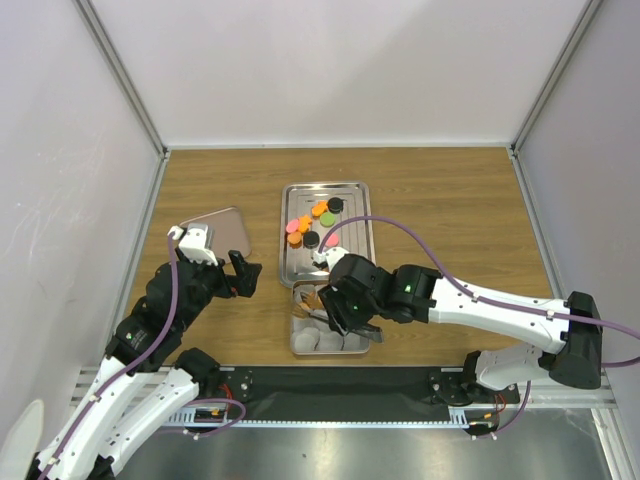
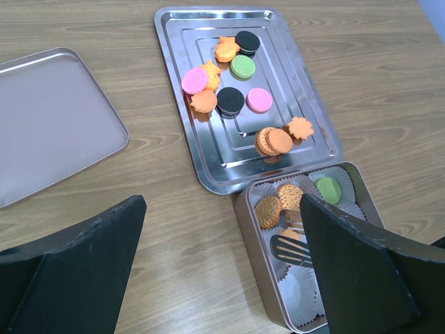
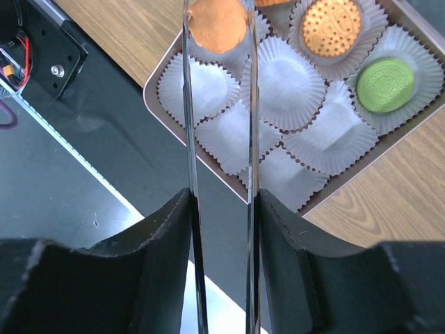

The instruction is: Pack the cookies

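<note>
Several cookies (image 3: pixel 384 85) in tin (image 2: pixel 250 240); embossed marks unreadable.

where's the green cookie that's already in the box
In the left wrist view the green cookie sits in the box's far-right corner cup, beside a tan cookie, near the steel tray.

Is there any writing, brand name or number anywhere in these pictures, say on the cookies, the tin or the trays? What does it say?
No text can be read in any view.
Tan cookie in the tin: embossed marks on its face, too blurred to read.
Pink cookie on the steel tray: raised pattern, too small to read.
</note>
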